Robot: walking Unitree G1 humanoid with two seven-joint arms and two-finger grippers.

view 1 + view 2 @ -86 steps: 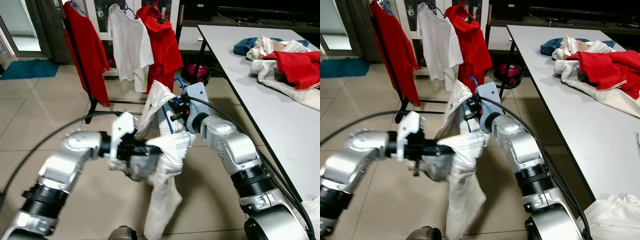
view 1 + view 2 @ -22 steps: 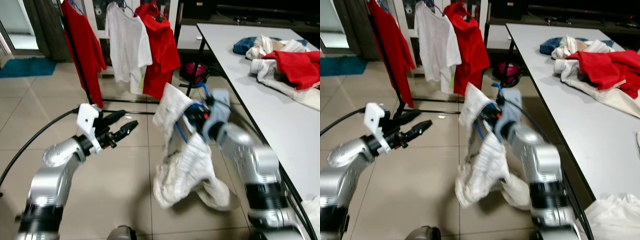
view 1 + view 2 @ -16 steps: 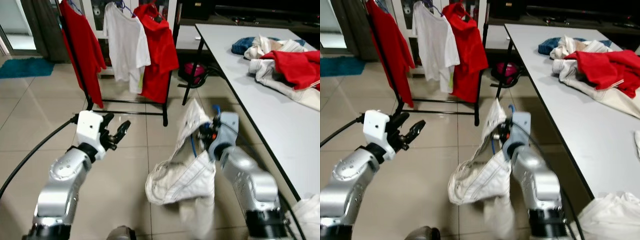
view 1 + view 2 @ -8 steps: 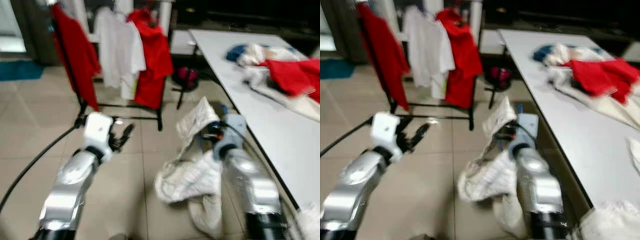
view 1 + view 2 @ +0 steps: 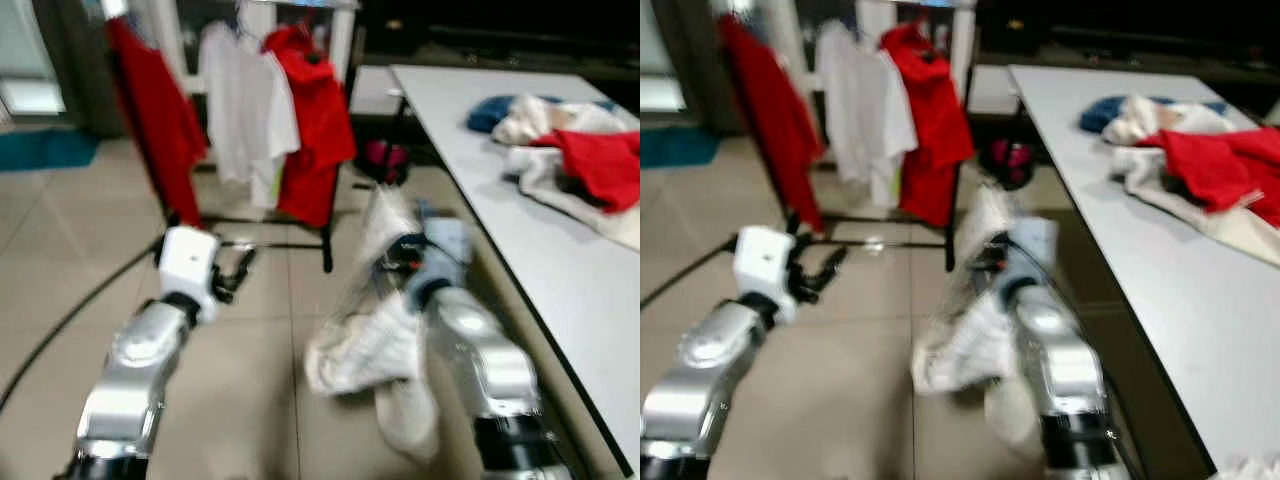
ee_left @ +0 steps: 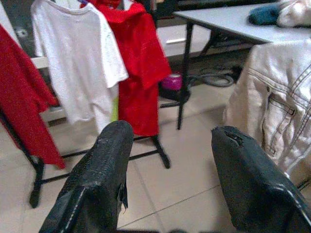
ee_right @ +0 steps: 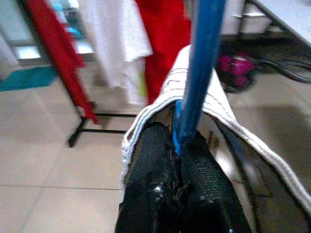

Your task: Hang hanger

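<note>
- The right gripper has its fingers clenched on the blue hanger, carrying a white jacket short of the clothes rack; heavy trailing cloth could slide off.
- The left gripper, fingers released and empty, offers no support if the hanger twists.

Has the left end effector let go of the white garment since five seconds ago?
Yes. The left end effector is open and empty, out toward the clothes rack, apart from the white garment, which hangs from the right end effector.
</note>
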